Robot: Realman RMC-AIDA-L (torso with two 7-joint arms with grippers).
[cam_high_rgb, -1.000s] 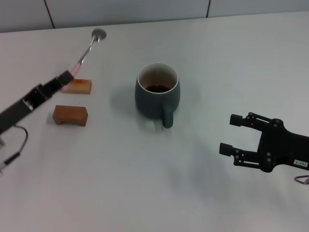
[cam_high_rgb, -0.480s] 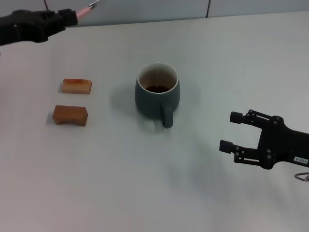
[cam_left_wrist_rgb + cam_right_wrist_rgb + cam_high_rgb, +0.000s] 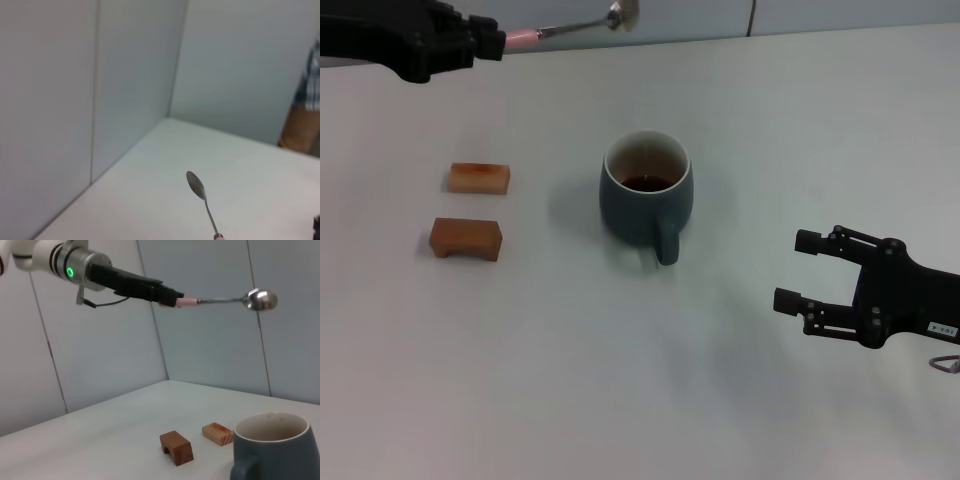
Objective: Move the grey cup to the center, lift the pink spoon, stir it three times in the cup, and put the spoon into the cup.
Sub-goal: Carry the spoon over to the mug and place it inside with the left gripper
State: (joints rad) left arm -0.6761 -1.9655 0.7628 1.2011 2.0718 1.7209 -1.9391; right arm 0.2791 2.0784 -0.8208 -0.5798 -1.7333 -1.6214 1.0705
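Observation:
The grey cup (image 3: 646, 193) stands upright mid-table, handle toward me, with dark liquid inside; it also shows in the right wrist view (image 3: 272, 446). My left gripper (image 3: 492, 42) is shut on the pink handle of the pink spoon (image 3: 575, 27) and holds it high in the air, about level, at the far left, its bowl pointing right. The spoon also shows in the left wrist view (image 3: 201, 196) and the right wrist view (image 3: 227, 300). My right gripper (image 3: 798, 270) is open and empty, low at the near right, well apart from the cup.
Two brown wooden blocks lie left of the cup: a lighter one (image 3: 479, 178) and a darker notched one (image 3: 466, 238). Both show in the right wrist view, the lighter (image 3: 217, 433) and the darker (image 3: 177, 446). A wall rises behind the table's far edge.
My left arm has raised the spoon high and swung it from pointing up-right to about level, bowl moving right. The right gripper and the cup stayed put.

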